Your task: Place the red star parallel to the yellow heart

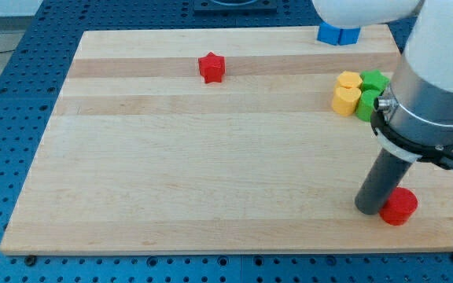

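Take the red star (211, 67) as your mark: around it the desk (171, 181) lies bare on every side, so you can approach it from anywhere. Well to its right, the yellow heart (345, 100), a second yellow block (349, 80) and two green blocks (374, 81) crowd together, seemingly touching. A blue block (337, 34) sits beyond. My tip (368, 209) stands against a red cylinder (399, 207), far toward the view's bottom right.

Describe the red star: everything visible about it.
The red star is a small, chunky block of solid matte red, plastic or painted by its look, with short blunt points and a flat top face. It lies flat on the pale wooden board, near the view's top, left of centre, on a slightly darker plank strip. Nothing touches it: the other blocks sit far off at the view's right, and my tip is near the view's bottom right.
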`<state>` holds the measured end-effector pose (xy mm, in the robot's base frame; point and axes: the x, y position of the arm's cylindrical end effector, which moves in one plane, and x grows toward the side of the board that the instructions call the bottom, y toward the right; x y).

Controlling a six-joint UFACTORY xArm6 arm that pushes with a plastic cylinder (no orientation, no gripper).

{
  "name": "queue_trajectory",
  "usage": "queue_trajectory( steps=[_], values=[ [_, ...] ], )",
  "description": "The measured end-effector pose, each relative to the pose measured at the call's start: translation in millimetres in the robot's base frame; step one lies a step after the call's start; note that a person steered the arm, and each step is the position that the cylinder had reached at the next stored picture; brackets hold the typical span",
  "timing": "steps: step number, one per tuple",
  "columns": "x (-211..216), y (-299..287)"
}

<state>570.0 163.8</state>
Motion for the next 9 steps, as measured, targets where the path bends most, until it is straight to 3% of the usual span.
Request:
queue_trajectory(
  steps=[1,6,9],
  values=[
    [-29,-27],
    [-290,-94],
    [-293,-205]
  ],
)
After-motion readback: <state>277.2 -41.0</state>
